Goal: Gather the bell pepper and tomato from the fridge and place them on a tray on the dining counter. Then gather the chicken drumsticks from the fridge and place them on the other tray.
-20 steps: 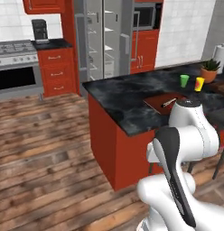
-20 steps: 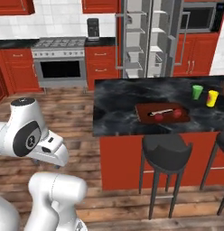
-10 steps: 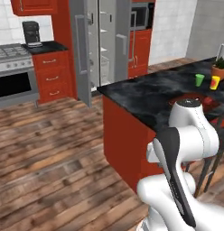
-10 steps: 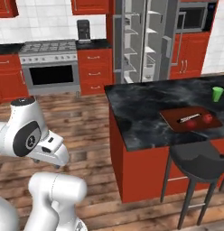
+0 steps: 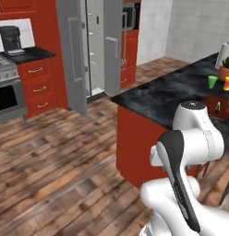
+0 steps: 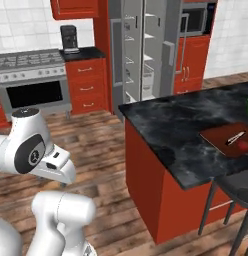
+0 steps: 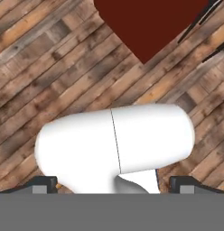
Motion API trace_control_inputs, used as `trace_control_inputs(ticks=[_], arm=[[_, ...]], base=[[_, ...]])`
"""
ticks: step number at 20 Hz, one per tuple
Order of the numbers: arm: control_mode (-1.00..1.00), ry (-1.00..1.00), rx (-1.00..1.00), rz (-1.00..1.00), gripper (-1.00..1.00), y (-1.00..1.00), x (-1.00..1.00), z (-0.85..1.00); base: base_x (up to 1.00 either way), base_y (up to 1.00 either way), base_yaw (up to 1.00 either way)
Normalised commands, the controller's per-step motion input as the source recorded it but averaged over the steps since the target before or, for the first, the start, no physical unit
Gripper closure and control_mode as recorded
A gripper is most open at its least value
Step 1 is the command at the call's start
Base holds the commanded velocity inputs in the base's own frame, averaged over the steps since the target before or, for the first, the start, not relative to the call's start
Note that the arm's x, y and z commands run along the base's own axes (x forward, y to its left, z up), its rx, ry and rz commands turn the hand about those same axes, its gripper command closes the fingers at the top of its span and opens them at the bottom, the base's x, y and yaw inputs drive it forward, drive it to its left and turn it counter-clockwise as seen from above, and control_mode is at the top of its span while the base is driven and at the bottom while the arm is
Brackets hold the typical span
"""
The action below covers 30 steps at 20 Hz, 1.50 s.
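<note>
Base heading for fridge [image 6: 141, 50] with doors open; gripper [image 7: 114, 182] spread wide, empty; stop square to shelves, clear of counter [image 6: 166, 125] corner.

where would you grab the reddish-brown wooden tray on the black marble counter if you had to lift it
Probably by the low rim of the flat reddish-brown wooden tray at the edge nearest the stools, coming in from that side of the black marble dining counter. It lies flat, so only its thin rim offers a hold; a red item and a slim utensil sit on it.

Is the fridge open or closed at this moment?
Open. Both doors of the fridge are swung outward, and the pale inner shelves show between them in both base views.
</note>
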Motion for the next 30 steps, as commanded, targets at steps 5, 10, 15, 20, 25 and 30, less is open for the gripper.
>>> trace_control_inputs(ticks=[5,10,15,20,25,30], arm=[[1.0,0.0,0.0,0.0,-1.0,0.0,0.0,0.0],[1.0,0.0,0.0,0.0,-1.0,0.0,0.0,0.0],[1.0,0.0,0.0,0.0,-1.0,0.0,0.0,0.0],[1.0,0.0,0.0,0.0,-1.0,0.0,0.0,0.0],[1.0,0.0,0.0,0.0,-1.0,0.0,0.0,0.0],[1.0,0.0,0.0,0.0,-1.0,0.0,0.0,0.0]], base=[[0.58,0.95,-0.4],[0.57,0.92,-0.41],[0.55,0.92,-0.42],[0.53,0.95,-0.4],[0.53,0.98,-0.39],[0.56,0.97,-0.39]])
